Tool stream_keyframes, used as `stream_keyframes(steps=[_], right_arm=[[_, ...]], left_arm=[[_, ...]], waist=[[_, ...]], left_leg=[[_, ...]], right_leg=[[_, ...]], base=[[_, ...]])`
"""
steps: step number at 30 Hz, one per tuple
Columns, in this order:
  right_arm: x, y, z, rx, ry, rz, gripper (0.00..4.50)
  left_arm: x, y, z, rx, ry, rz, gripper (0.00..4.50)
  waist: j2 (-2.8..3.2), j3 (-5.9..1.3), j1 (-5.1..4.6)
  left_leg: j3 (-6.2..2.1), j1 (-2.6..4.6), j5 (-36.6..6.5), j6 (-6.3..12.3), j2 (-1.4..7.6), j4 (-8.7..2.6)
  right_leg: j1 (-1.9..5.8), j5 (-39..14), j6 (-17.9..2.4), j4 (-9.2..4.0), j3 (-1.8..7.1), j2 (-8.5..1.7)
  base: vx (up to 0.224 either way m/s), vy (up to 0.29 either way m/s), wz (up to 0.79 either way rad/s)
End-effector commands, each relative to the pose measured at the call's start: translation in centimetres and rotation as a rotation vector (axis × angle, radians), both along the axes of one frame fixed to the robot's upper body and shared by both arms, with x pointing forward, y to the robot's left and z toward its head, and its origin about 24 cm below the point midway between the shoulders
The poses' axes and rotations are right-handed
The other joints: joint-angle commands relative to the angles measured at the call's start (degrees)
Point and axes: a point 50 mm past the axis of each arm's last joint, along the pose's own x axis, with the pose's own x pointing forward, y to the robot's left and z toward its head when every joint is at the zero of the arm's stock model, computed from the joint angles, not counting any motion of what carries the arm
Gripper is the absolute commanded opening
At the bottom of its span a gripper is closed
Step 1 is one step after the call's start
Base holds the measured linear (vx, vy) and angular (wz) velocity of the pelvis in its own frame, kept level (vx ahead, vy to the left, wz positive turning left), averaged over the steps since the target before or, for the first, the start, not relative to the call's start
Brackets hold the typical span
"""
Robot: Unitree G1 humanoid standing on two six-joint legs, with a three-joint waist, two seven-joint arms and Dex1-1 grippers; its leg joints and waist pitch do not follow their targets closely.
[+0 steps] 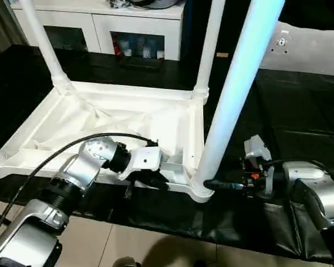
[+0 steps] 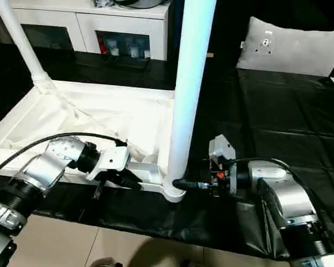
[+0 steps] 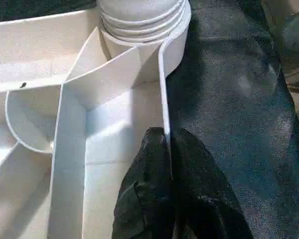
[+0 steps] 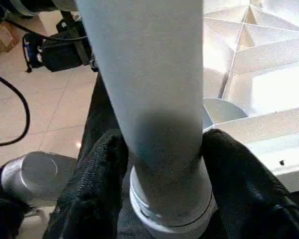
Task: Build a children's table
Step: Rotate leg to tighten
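Left eye view: upturned white ribbed table, legs upright; left tool pinches its rim, right tool clasps near leg.

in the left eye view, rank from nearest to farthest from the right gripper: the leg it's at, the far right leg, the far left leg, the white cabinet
1. Near leg: between the right gripper's fingers, at the tabletop's near right corner.
2. Far right leg: standing in the corner behind.
3. Far left leg: diagonally across the tabletop.
4. White cabinet: beyond the work surface, at the back.
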Motion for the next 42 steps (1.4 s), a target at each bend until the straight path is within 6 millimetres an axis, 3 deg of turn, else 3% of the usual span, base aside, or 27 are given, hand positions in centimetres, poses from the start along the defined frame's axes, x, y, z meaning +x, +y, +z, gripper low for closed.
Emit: stream_keyframes(steps=[1, 6, 14, 17, 18, 20, 21, 22, 23, 24, 25, 26, 27, 28, 29, 30, 31, 32, 33, 34, 35, 36, 37, 38, 42], right_arm=[[-0.1, 0.4, 0.3, 0.011, -0.003, 0.033, 2.2], [-0.3, 0.7, 0.2, 0.019, 0.01, 0.047, 1.93], [-1.2, 1.2, -0.1, 0.058, 0.056, 0.015, 1.91], [-1.6, 2.0, -0.5, 0.081, 0.086, -0.052, 1.91], [-1.6, 2.3, -0.7, 0.081, 0.095, -0.087, 1.91], [-1.5, 2.8, -1.0, 0.076, 0.094, -0.146, 1.91], [-0.7, 3.9, -1.6, 0.068, 0.075, -0.306, 1.91], [-0.4, 4.3, -1.8, 0.066, 0.07, -0.374, 1.91], [0.1, 4.8, -1.9, 0.072, 0.067, -0.463, 1.91], [0.1, 4.8, -1.9, 0.072, 0.067, -0.463, 1.91], [0.4, 5.1, -1.9, 0.077, 0.069, -0.51, 1.91], [0.9, 5.4, -1.9, 0.085, 0.071, -0.587, 1.91], [1.6, 5.9, -1.8, 0.091, 0.071, -0.688, 1.91], [1.9, 6.2, -1.8, 0.092, 0.073, -0.754, 1.9], [2.0, 6.3, -1.7, 0.093, 0.074, -0.769, 1.9], [2.6, 6.5, -1.7, 0.099, 0.078, -0.85, 1.9], [3.1, 6.7, -1.6, 0.111, 0.078, -0.917, 1.9], [3.5, 6.8, -1.5, 0.122, 0.077, -0.978, 1.9], [4.0, 7.1, -1.3, 0.134, 0.059, -1.009, 1.9], [4.0, 7.1, -1.3, 0.134, 0.059, -1.009, 1.9], [4.1, 7.4, -1.1, 0.149, 0.046, -1.006, 2.25], [4.2, 7.5, -1.0, 0.154, 0.041, -1.006, 2.45], [4.3, 7.6, -0.7, 0.177, 0.018, -1.014, 2.45], [4.3, 7.4, -0.6, 0.179, 0.008, -1.011, 2.61], [4.0, 6.0, -0.2, 0.167, -0.062, -0.978, 2.97]], left_arm=[[0.2, -0.8, 0.9, -0.001, -0.029, -0.067, 0.0], [0.3, -0.7, 0.7, -0.007, -0.027, -0.058, 0.0], [0.3, -1.0, 0.6, -0.063, -0.01, 0.02, 0.0], [0.6, -1.6, 0.5, -0.1, -0.007, 0.115, 0.0], [0.6, -2.0, 0.5, -0.119, -0.002, 0.15, 0.0], [0.7, -2.4, 0.5, -0.138, 0.001, 0.189, 0.0], [0.7, -3.6, 0.6, -0.17, 0.009, 0.259, 0.0], [0.7, -4.1, 0.6, -0.183, 0.013, 0.288, 0.0], [0.9, -4.8, 0.6, -0.203, 0.018, 0.337, 0.0], [0.9, -4.8, 0.6, -0.203, 0.018, 0.337, 0.0], [1.0, -5.2, 0.7, -0.214, 0.022, 0.366, 0.0], [1.2, -5.9, 0.8, -0.232, 0.022, 0.409, 0.0], [1.5, -6.7, 0.9, -0.249, 0.015, 0.471, 0.0], [1.7, -7.2, 1.0, -0.257, 0.01, 0.511, 0.0], [1.8, -7.3, 1.0, -0.261, 0.009, 0.519, 0.0], [2.0, -7.8, 1.1, -0.276, 0.001, 0.565, 0.0], [2.3, -8.3, 1.2, -0.29, -0.013, 0.604, 0.0], [2.5, -8.7, 1.4, -0.301, -0.026, 0.644, 0.0], [2.7, -9.0, 1.6, -0.313, -0.044, 0.691, 0.0], [2.7, -9.0, 1.6, -0.313, -0.044, 0.691, 0.0], [2.8, -9.0, 1.7, -0.315, -0.06, 0.715, 0.0], [2.8, -9.0, 1.7, -0.313, -0.066, 0.717, 0.0], [2.9, -8.9, 1.8, -0.304, -0.091, 0.731, 0.0], [2.9, -8.8, 1.8, -0.298, -0.098, 0.725, 0.0], [2.7, -7.8, 1.5, -0.27, -0.11, 0.694, 0.0]], waist=[[-0.77, -4.48, -0.05], [-0.57, -4.34, -0.03], [-0.45, -4.25, 0.1], [-0.28, -3.64, -0.18], [-0.15, -3.12, -0.51], [-0.12, -2.85, -1.09], [0.38, -2.62, -1.67], [0.41, -2.55, -2.15], [0.45, -2.54, -3.11], [1.07, -2.33, -4.51], [1.2, -2.34, -5.2], [3.16, -2.22, -4.23], [1.87, -1.37, -5.26], [0.68, -1.36, -5.51], [-1.37, -1.47, -4.83], [-2.03, -1.64, -5.09], [-1.54, -2.67, -4.79], [-0.55, -3.01, -4.39], [0.37, -3.76, -4.44], [0.46, -3.84, -4.57], [0.6, -4.03, -4.69], [0.28, -4.02, -4.97], [0.06, -4.01, -4.92], [0.23, -4.1, -4.7], [0.25, -4.32, -4.39]], left_leg=[[0.91, -0.19, -6.46, 4.52, 0.63, -3.73], [0.85, -0.16, -7.11, 4.32, 0.67, -3.81], [0.8, -0.04, -6.96, 4.1, 0.75, -3.88], [0.83, 0.25, -9.7, 3.29, 0.63, -4.11], [0.86, 0.76, -12.68, 2.67, 0.33, -4.13], [0.67, 1.58, -15.94, 1.86, -0.03, -3.9], [0.42, 1.83, -17.46, 1.26, 0.26, -4.13], [0.47, 2.11, -18.48, 1.06, 0.1, -3.94], [0.08, 2.21, -20.3, 0.6, -0.05, -3.84], [-0.76, 1.88, -23.94, 0.71, 1.05, -4.56], [-1.66, 0.79, -26.64, 0.97, 2.27, -5.53], [-4.06, -0.95, -37.13, 1.27, 6.97, -9.47], [-3.54, 1.05, -41.85, 0.49, 6.52, -10.82], [-2.65, 2.28, -41.03, -0.68, 3.61, -8.81], [-0.35, 4.29, -26.71, -1.8, -2.48, -2.7], [0.52, 3.74, -15.53, 0.66, -3.63, 0.33], [-0.12, 0.65, -11.42, 1.0, -3.06, -1.32], [-0.55, -0.56, -9.22, 0.66, -2.1, -2.66], [-1.18, -0.72, -6.14, 0.85, -0.76, -3.85], [-1.42, -1.09, -4.89, 1.1, -0.3, -4.05], [-1.43, -0.78, -2.28, 1.7, 0.14, -4.04], [-1.04, -0.77, -1.86, 2.94, 0.03, -3.88], [-0.82, -0.79, -1.83, 3.47, -0.14, -3.79], [-0.58, -0.86, -1.15, 4.58, -0.34, -3.72], [-0.59, -1.05, 2.88, 7.32, -0.13, -3.38]], right_leg=[[4.63, -23.28, -3.81, -4.45, 2.82, -2.84], [4.68, -23.47, -4.06, -4.44, 2.77, -2.88], [4.58, -23.58, -3.72, -4.62, 2.79, -2.8], [4.43, -27.5, -2.87, -5.47, 2.46, -2.75], [4.17, -32.33, -1.48, -6.29, 1.97, -2.79], [4.11, -37.6, 1.08, -7.52, 1.0, -2.86], [4.05, -38.29, 1.78, -8.1, 0.47, -2.86], [3.96, -38.5, 2.19, -8.65, -0.08, -2.68], [4.51, -38.94, 3.76, -9.32, -1.48, -2.45], [5.73, -37.58, 4.9, -9.52, -2.8, -2.29], [7.19, -35.34, 5.5, -8.27, -2.79, -2.37], [9.47, -23.65, 2.28, 1.69, 1.1, -2.67], [6.44, -11.54, -1.19, 2.87, 4.02, -2.5], [5.55, -18.76, -1.54, -0.06, 4.46, -2.58], [2.46, -47.85, 3.31, -7.67, 2.69, -4.02], [2.16, -57.38, 5.42, -9.23, 2.28, -5.41], [5.25, -53.48, 6.2, -7.09, 2.56, -5.44], [5.47, -48.18, 6.64, -7.0, 2.13, -4.72], [5.65, -33.81, 2.59, -5.54, 2.52, -3.96], [5.82, -26.91, 0.51, -4.82, 2.55, -3.6], [5.62, -16.76, -3.52, -3.79, 2.86, -2.93], [5.56, -13.42, -6.31, -3.45, 3.01, -2.67], [5.57, -12.62, -7.32, -3.42, 3.17, -2.75], [5.73, -11.44, -8.62, -3.26, 3.27, -2.85], [5.78, -6.69, -10.03, -2.58, 3.3, -2.8]], base=[[0.0, 0.0, 0.0], [0.0, 0.0, 0.0], [0.0, 0.0, 0.0], [0.0, 0.0, 0.0], [0.0, 0.0, 0.0], [0.0, 0.0, 0.0], [0.0, 0.0, 0.0], [0.0, 0.0, 0.0], [0.0, 0.0, 0.0], [0.0, 0.0, 0.0], [-0.053, 0.027, -0.18], [0.0, 0.0, 0.0], [0.0, 0.0, 0.0], [0.0, 0.0, 0.0], [0.0, 0.0, 0.0], [0.0, 0.0, 0.0], [0.065, 0.01, -0.2], [0.068, 0.002, -0.26], [0.068, 0.002, -0.26], [0.0, 0.0, 0.0], [0.0, 0.0, 0.0], [0.0, 0.0, 0.0], [0.0, 0.0, 0.0], [0.0, 0.0, 0.0], [0.0, 0.0, 0.0]])
